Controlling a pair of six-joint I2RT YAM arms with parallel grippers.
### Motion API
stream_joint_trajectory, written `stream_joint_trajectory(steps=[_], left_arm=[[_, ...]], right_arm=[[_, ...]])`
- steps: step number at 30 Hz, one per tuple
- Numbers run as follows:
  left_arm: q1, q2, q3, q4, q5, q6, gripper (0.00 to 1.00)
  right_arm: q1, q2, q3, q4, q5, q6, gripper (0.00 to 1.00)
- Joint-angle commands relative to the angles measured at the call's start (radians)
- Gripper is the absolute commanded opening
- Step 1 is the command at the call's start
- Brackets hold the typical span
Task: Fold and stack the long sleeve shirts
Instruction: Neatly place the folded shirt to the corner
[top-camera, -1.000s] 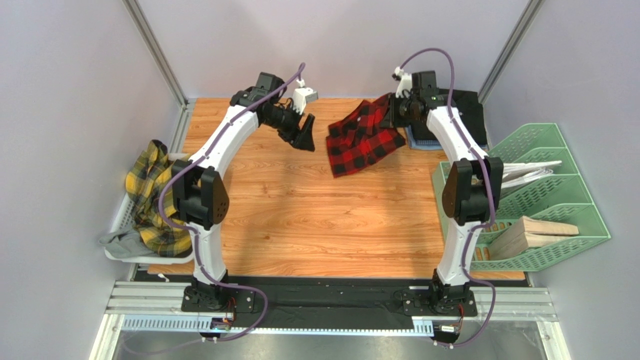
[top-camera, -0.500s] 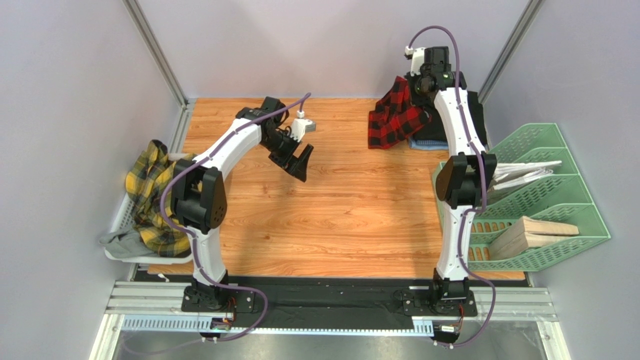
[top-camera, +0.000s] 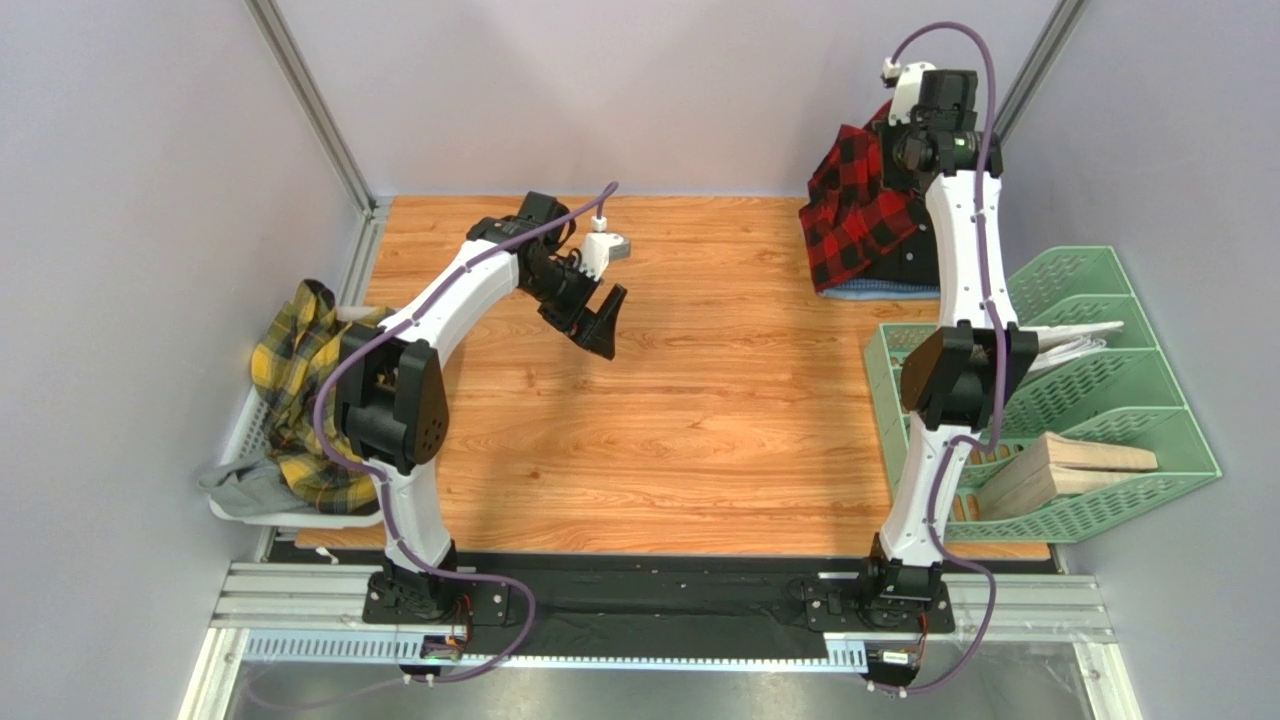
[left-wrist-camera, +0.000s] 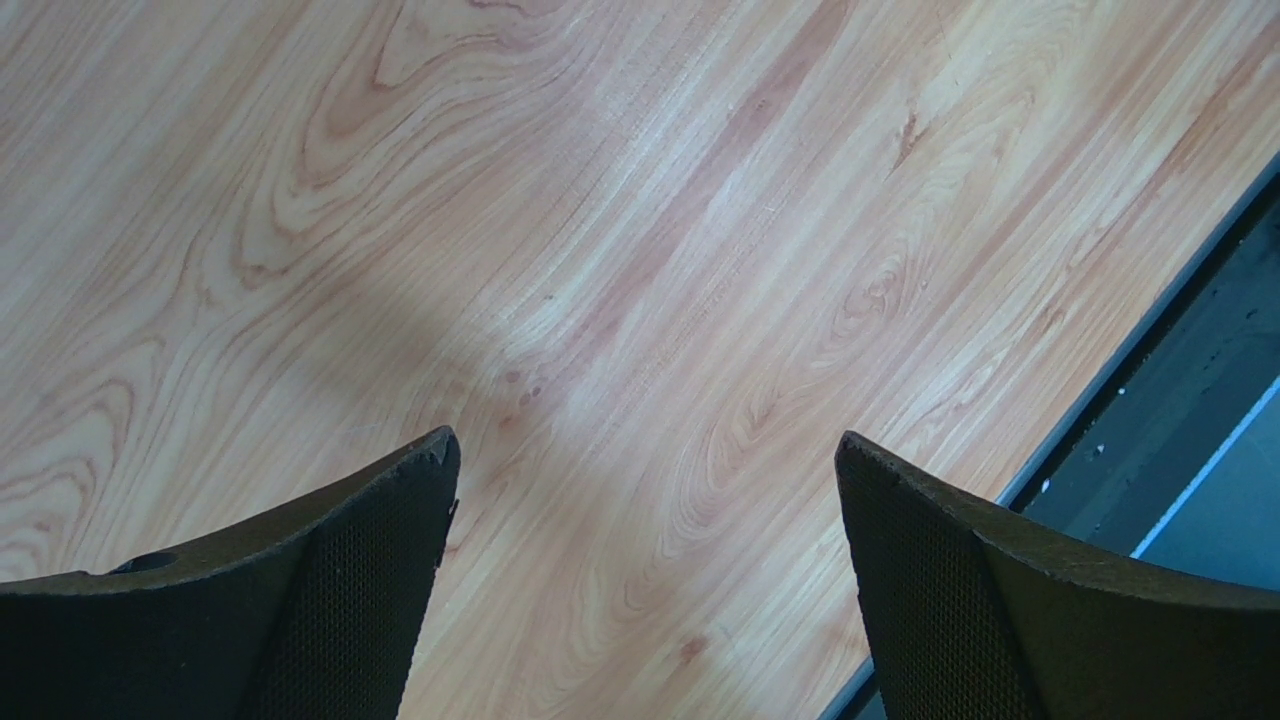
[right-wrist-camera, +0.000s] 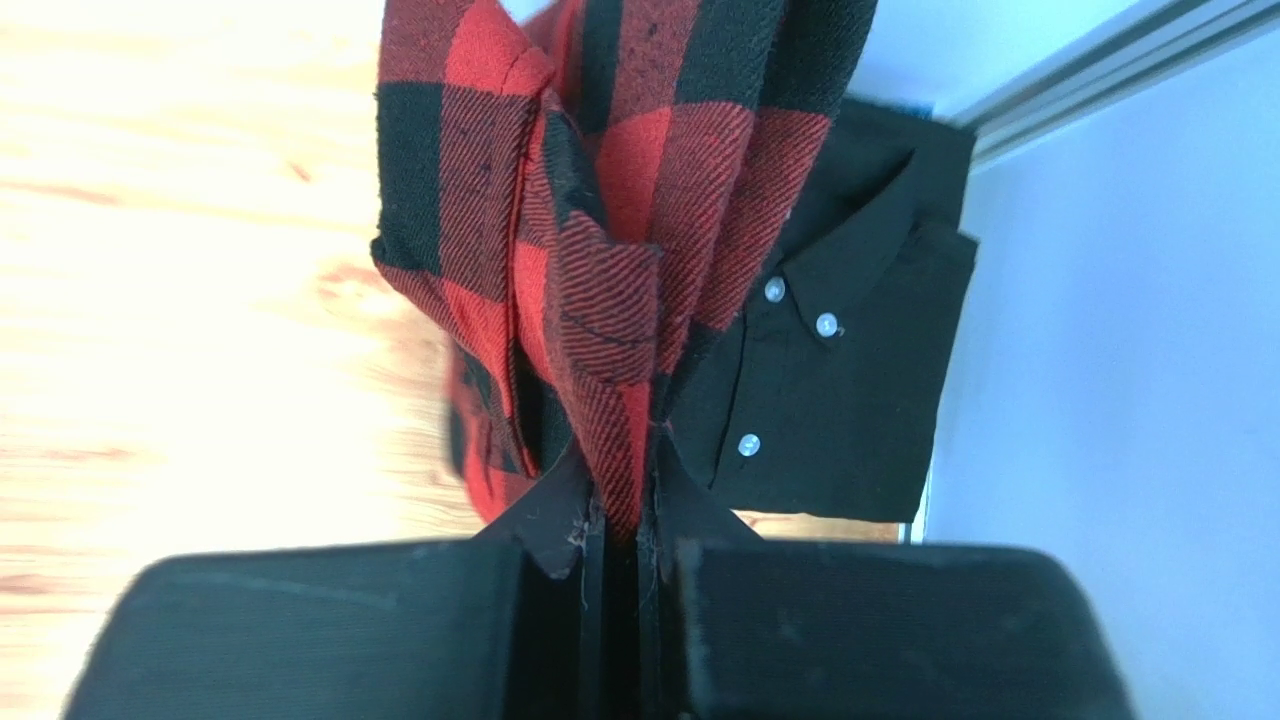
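Observation:
My right gripper (top-camera: 905, 155) is shut on the red-and-black check shirt (top-camera: 852, 210) and holds it hanging high over the table's far right corner; its cloth is pinched between the jaws in the right wrist view (right-wrist-camera: 601, 300). Below it lies the folded plain black shirt (right-wrist-camera: 819, 360), buttons showing, mostly hidden in the top view (top-camera: 920, 258). The yellow-and-dark plaid shirt (top-camera: 308, 393) lies crumpled in a white tray at the left. My left gripper (top-camera: 604, 318) is open and empty above bare wood (left-wrist-camera: 646, 450).
A white tray (top-camera: 229, 450) at the left edge also holds grey cloth (top-camera: 241, 480). A green file rack (top-camera: 1112, 405) with tan packs (top-camera: 1067, 465) and flat white papers or bags stands at the right. A blue item (top-camera: 860, 285) lies under the black shirt. Walls close the back.
My right gripper has lifted the red check shirt off the table and carried it back and right over the black shirt. My left gripper has drawn back toward the table's middle.

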Motion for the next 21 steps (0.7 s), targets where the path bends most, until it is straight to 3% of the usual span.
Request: stream_joint_trajectory(steps=[1,21], left_arm=[[0.001,-0.028,0.002,0.017,0.023,-0.014,0.99],[0.001,-0.028,0.025,-0.046,-0.002,0.032,0.99]], right_arm=[[0.012,-0.121,0.032,0.095,-0.042,0.067,0.00],[-0.107,-0.033,-0.060,0.181,-0.018,0.058,0.00]])
